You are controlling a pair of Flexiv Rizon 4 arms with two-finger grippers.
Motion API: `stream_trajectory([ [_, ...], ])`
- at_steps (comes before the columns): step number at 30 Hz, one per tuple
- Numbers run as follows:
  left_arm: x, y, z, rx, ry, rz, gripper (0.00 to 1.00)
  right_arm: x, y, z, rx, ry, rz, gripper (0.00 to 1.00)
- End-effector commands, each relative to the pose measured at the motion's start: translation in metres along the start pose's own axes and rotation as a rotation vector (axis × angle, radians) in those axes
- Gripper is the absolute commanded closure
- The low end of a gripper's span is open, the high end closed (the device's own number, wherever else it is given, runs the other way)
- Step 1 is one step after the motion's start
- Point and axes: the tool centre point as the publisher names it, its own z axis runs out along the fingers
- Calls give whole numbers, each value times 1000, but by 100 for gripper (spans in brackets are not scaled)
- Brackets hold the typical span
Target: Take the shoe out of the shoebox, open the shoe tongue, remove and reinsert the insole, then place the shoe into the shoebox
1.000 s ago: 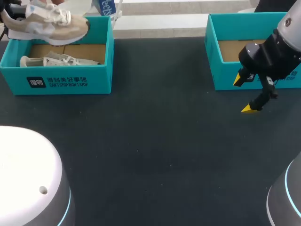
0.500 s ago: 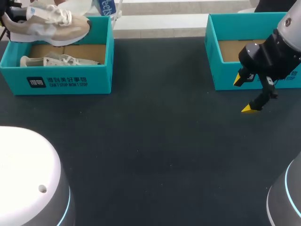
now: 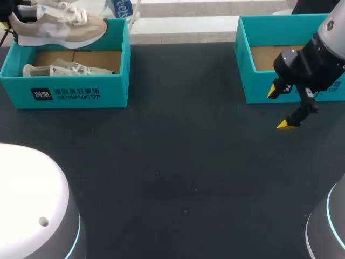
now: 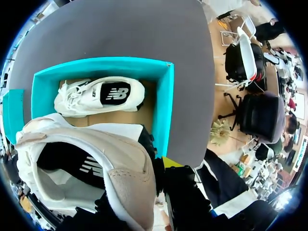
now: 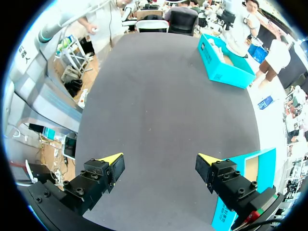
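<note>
Placing the shoe in the box is the step in hand, by my reading. The tan sneaker (image 3: 59, 26) hangs just above the teal shoebox (image 3: 70, 94), over its far wall, sole down and roughly level, with its toe toward the box's inner end. The left end effector (image 4: 166, 166) sits at the shoe's heel. Only one yellow tip shows past the collar in the left wrist view, but the shoe rests on nothing, so I judge the fingers clenched on the heel. A heel grip makes sense here. It serves for lowering the shoe into the box and letting go.

A white sneaker (image 3: 64, 69) stands upright on the cardboard floor of the same shoebox, directly under the raised one and apart from it.

The right end effector (image 3: 281, 108) hangs well apart from the teal shoebox, across the dark worktop (image 3: 172, 162), just in front of a second box (image 3: 253, 86) of the same colour. Its fingers stand spread wide with nothing between them, seemingly parked while the shoe goes back into its box. The tongue and insole steps appear already done.
</note>
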Motion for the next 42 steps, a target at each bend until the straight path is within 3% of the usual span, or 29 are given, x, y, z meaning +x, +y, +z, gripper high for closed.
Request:
stream_trajectory([
  [1, -2, 16, 11, 43, -4, 1, 100, -1, 0, 1, 2, 2, 0, 0],
  [17, -17, 20, 62, 46, -26, 8, 100, -1, 0, 1, 2, 2, 0, 0],
  [33, -27, 15, 122, 103, 0, 18, 100, -1, 0, 1, 2, 2, 0, 0],
  [42, -32, 16, 136, 134, -3, 9, 100, -1, 0, 1, 2, 2, 0, 0],
])
